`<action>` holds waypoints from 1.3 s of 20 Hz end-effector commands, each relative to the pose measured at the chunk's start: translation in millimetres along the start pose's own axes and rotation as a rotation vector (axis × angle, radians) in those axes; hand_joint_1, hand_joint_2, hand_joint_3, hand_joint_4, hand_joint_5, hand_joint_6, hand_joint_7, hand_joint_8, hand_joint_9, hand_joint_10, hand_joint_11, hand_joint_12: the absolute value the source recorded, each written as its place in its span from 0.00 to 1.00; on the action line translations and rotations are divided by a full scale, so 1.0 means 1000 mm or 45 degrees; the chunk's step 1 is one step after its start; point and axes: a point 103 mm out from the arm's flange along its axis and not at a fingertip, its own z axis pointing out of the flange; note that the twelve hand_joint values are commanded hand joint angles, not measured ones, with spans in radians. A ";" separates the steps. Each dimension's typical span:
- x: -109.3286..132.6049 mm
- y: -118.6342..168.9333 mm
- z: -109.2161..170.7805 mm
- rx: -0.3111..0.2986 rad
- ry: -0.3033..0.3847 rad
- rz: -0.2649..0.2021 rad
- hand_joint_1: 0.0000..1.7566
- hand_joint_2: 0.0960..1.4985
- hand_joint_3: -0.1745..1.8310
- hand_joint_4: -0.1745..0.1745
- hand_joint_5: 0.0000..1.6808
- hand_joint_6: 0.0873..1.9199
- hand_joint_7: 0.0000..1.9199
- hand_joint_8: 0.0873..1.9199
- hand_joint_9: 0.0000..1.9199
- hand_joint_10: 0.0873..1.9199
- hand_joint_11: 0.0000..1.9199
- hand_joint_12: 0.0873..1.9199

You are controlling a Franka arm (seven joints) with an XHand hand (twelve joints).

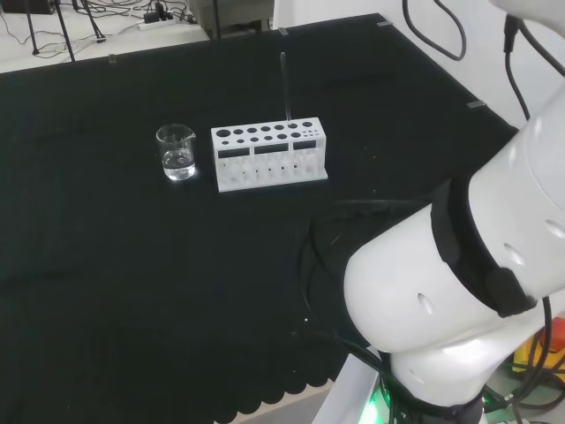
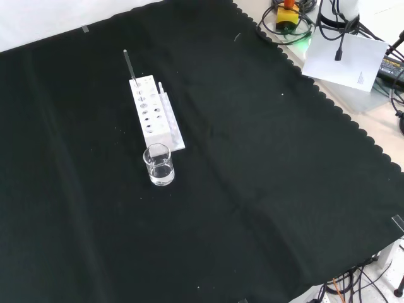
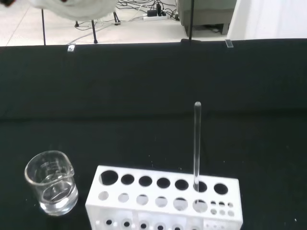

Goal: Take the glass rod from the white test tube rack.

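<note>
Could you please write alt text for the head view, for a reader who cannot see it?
A glass rod stands upright in a white test tube rack on the black cloth. A clear beaker sits just left of the rack.

bench covered with black cloth (image 1: 132, 291) — scalloped along one edge, seen at the near edge in the head view and on the right in the front view. directly on the cloth: a white test tube rack (image 1: 269, 155) and, just beside one of its short ends, a small clear glass beaker (image 1: 177, 152) — left of the rack in the head view, nearer the camera in the front view.
</note>
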 end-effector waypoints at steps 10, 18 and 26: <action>-0.030 0.080 0.027 0.010 0.032 -0.016 0.43 0.46 0.35 0.21 0.12 0.00 0.04 0.43 0.06 0.44 0.00 0.72; -0.039 0.108 0.034 0.016 0.050 0.009 0.43 0.47 0.35 0.21 0.12 0.00 0.04 0.43 0.07 0.44 0.00 0.73; -0.037 0.135 0.049 0.057 0.009 -0.052 0.42 0.47 0.35 0.20 0.13 0.00 0.05 0.43 0.08 0.44 0.00 0.73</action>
